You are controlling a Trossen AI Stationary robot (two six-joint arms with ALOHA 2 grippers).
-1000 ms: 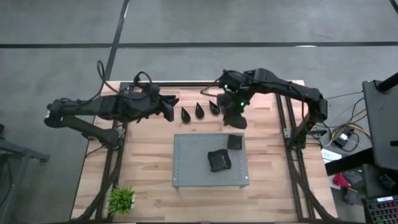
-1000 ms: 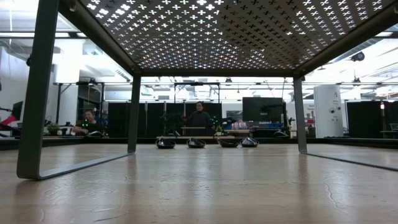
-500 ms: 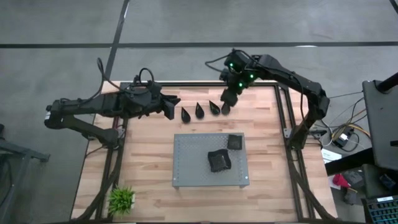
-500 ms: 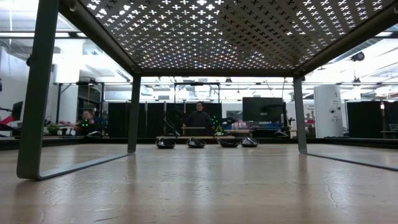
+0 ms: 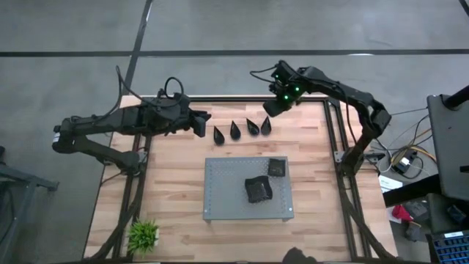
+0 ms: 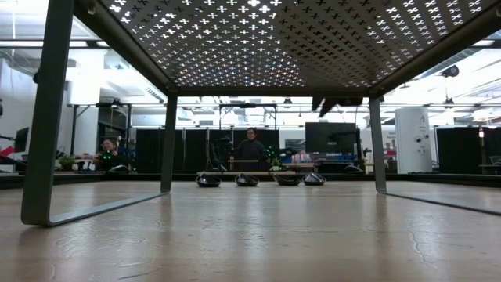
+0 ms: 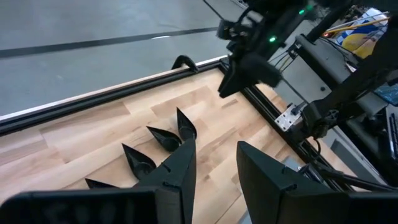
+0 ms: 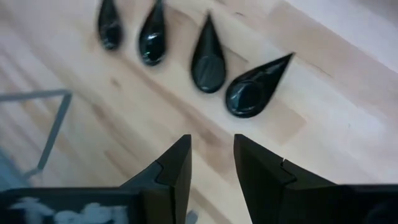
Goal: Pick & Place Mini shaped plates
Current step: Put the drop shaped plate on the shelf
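Nearest the table's front edge, a small green plant stands at the left corner. Behind it, mid-table, the grey perforated board carries two black square plates: one near the middle, tilted and possibly stacked, and one by the board's far right corner. Beyond the board, four black teardrop plates lie in a row on the wood, from the first on the left to the fourth on the right, all with tips pointing away from the board; they sit close together but apart. At the row's left end hovers the left gripper, fingers parted by a narrow gap with nothing between them. Farther back, above the table's far edge, the right gripper hangs raised behind the fourth teardrop, its fingers likewise slightly apart and empty.
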